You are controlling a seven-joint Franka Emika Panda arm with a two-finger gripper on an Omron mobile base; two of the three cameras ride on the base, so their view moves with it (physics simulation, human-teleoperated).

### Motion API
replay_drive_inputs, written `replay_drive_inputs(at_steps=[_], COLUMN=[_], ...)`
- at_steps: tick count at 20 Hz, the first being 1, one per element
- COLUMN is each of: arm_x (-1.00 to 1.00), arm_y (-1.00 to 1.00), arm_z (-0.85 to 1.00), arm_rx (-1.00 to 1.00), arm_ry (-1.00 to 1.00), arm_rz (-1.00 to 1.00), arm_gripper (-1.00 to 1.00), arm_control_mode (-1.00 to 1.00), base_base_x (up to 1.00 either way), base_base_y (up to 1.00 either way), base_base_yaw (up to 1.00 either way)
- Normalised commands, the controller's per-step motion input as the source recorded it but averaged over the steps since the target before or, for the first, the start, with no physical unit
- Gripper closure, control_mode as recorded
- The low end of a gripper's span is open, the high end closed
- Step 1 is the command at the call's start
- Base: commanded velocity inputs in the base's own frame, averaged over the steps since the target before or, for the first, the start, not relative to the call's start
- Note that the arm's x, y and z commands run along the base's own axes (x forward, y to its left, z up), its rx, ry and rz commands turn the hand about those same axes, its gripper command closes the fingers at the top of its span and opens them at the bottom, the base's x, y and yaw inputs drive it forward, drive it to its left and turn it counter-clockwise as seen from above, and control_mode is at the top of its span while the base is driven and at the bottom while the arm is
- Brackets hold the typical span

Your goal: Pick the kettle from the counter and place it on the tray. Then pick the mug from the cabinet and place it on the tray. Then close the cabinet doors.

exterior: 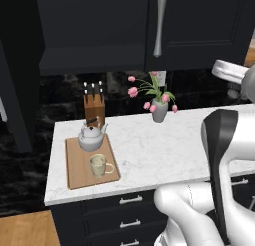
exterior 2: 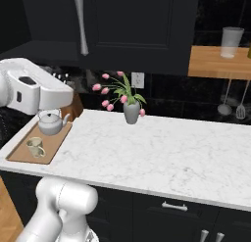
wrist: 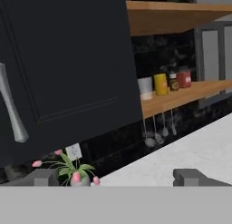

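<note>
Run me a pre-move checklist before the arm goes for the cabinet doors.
1. Kettle on the tray: ok, it stands upright at the tray's back end.
2. Mug on the tray: ok, upright in front of the kettle.
3. Gripper free: ok, jaws wide apart with nothing between them.
4. Right cabinet door: looks shut, flush, with its bar handle vertical; ok.
5. Left cabinet door: not ok, it appears swung out at the left edge of the left base view.
6. Clearance near the doors: cannot tell; the flower vase stands on the counter below the right door.
</note>
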Motion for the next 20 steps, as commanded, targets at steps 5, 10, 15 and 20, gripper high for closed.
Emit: replay_drive_inputs(at_steps=[5,10,15,20], arm_x=[-0.47,-0.31,-0.16,-0.24], arm_y=[0.45,0.65,0.86,0.67], arm_z=[0.05,0.01,0.0,0.02], arm_rx=[-0.15,-0.14,-0.37,-0.42], arm_ry=[0.01,0.02,-0.04,-0.45], arm_rz=[0.34,0.43,0.42,0.33], arm_gripper=[-1.0,-1.0,-1.0,-1.0], arm_control_mode=[-1.0,-1.0,-1.0,-1.0], base_base_x=[0.0,0.0,0.0,0.0], base_base_y=[0.0,0.0,0.0,0.0], base_base_yaw=[0.0,0.0,0.0,0.0])
